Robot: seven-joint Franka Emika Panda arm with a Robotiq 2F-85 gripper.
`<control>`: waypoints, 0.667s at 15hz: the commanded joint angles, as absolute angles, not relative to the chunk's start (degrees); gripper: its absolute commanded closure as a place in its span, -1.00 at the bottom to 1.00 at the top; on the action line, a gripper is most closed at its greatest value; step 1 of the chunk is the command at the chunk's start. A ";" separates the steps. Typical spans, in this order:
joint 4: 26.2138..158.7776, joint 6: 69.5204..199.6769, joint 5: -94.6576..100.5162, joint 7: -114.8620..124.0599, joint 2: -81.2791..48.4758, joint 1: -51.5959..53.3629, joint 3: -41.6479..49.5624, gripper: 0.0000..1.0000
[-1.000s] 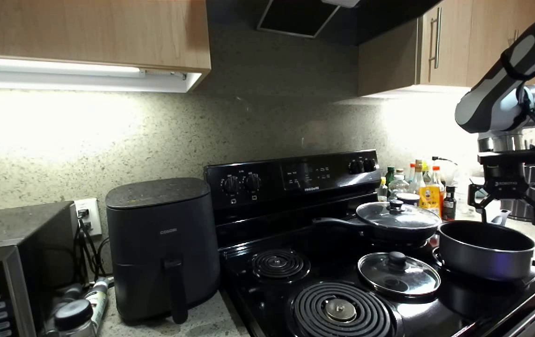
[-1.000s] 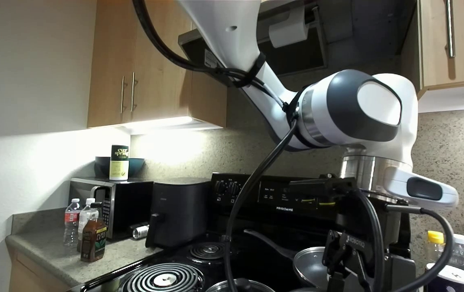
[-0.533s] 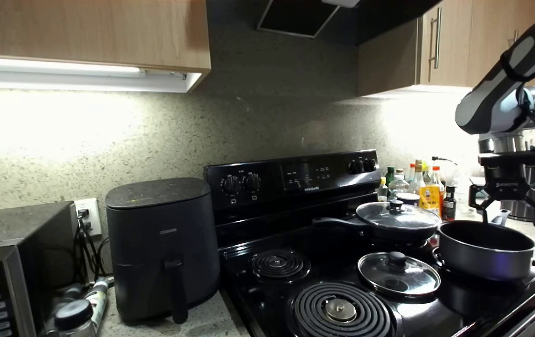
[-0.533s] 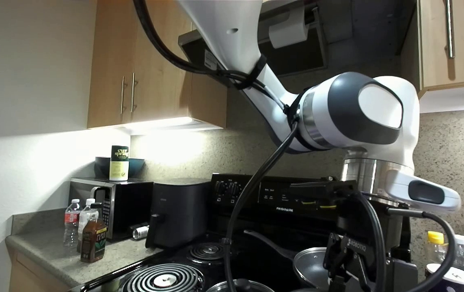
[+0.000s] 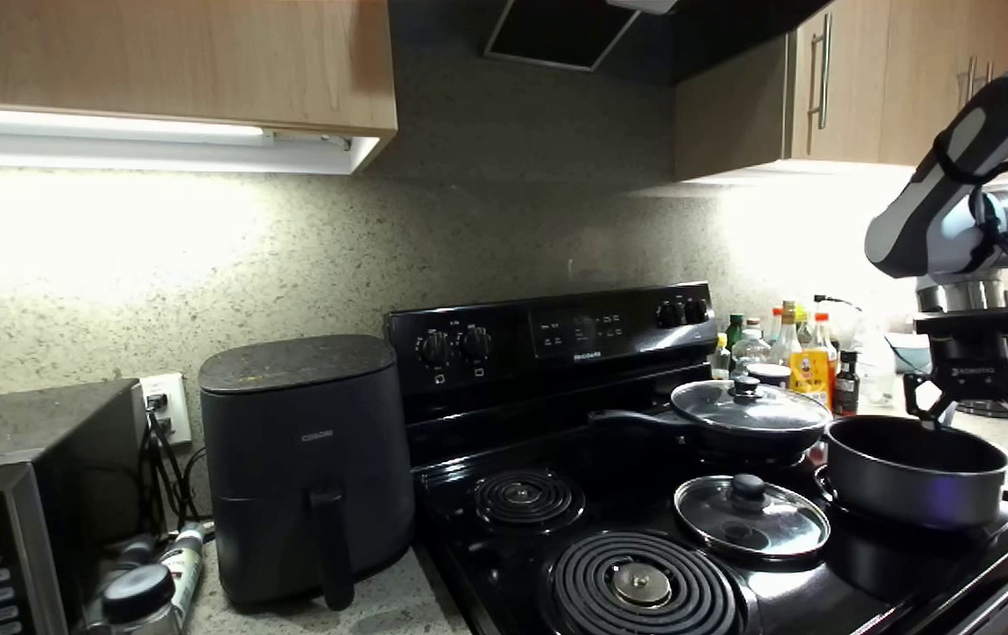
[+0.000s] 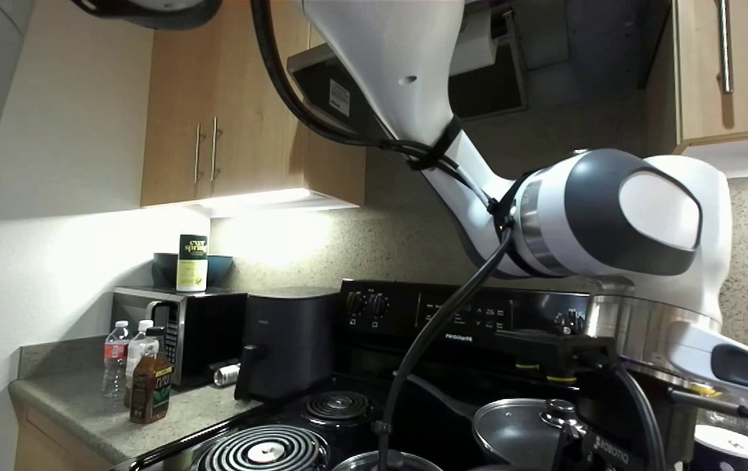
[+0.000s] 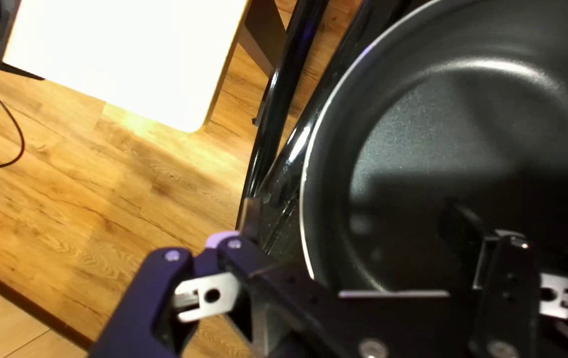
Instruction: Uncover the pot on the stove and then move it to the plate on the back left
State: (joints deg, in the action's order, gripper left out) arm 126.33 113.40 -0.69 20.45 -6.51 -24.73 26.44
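Robotiq gripper (image 5: 981,428) has its jaws spread well apart with nothing pinched, hanging over the dark grey pot (image 5: 918,494) at the front right of the Frigidaire range (image 5: 627,494). What the next bit turns on, imo, is how it straddles the rim (image 7: 304,174): going by the wrist view, one finger (image 7: 510,278) is over the hollow of the pot and the other is out past the wall, toward the range's front edge, so the rim runs between them. Most of the pot lies off to one side of the gripper, further in over the stovetop. It's round, so no long axis to match; I guess you just want the fingers square across the wall. Can't tell how much gap there is down to the rim. Uncovering looks done, since a glass lid (image 5: 750,520) lies flat on the stovetop just beside the pot. So I'd go straight down and pinch. That small coil burner (image 5: 521,498) at the back left is well apart, diagonally past the lid, and a one-sided hold could let the pot tip.
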 commanded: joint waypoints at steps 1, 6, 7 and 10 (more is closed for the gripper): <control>123.05 111.30 -6.44 16.98 -10.14 -26.35 26.60 -0.18; 119.70 108.54 -12.49 14.65 -13.16 -27.77 26.33 0.47; 119.09 108.12 -13.14 14.81 -13.62 -27.91 26.30 0.59; 117.73 106.86 -13.90 15.19 -14.37 -27.97 26.21 0.98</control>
State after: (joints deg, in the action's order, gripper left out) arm 120.07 109.06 -11.30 16.91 -12.83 -27.15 26.62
